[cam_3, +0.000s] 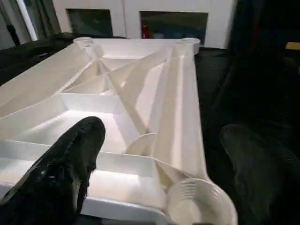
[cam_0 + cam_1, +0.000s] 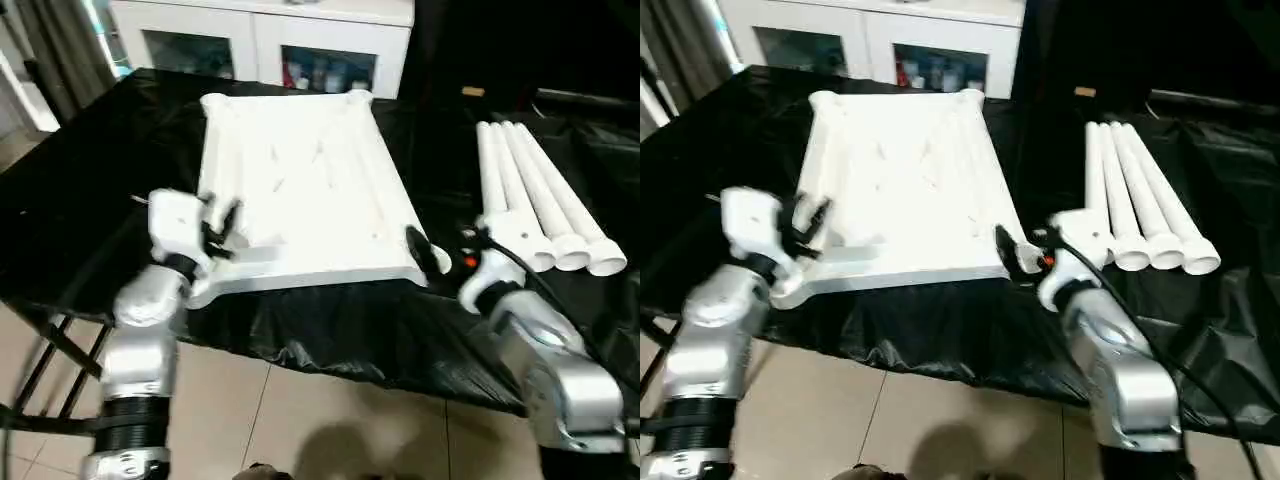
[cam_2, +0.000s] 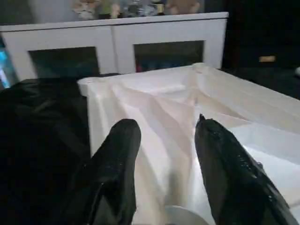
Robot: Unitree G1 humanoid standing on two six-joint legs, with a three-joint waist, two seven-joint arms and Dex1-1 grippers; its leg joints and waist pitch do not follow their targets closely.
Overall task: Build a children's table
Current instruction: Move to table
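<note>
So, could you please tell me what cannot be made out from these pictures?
- Tabletop near-left corner: head views, covered by the left claw.
- Cabinet contents: too small and blurred behind the glass.
- Right claw: wrist view, fingers cut off by the lower edge.

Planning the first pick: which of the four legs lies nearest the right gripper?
The innermost leg, lying closest to the tabletop; the right gripper sits just beside its wide end.
</note>
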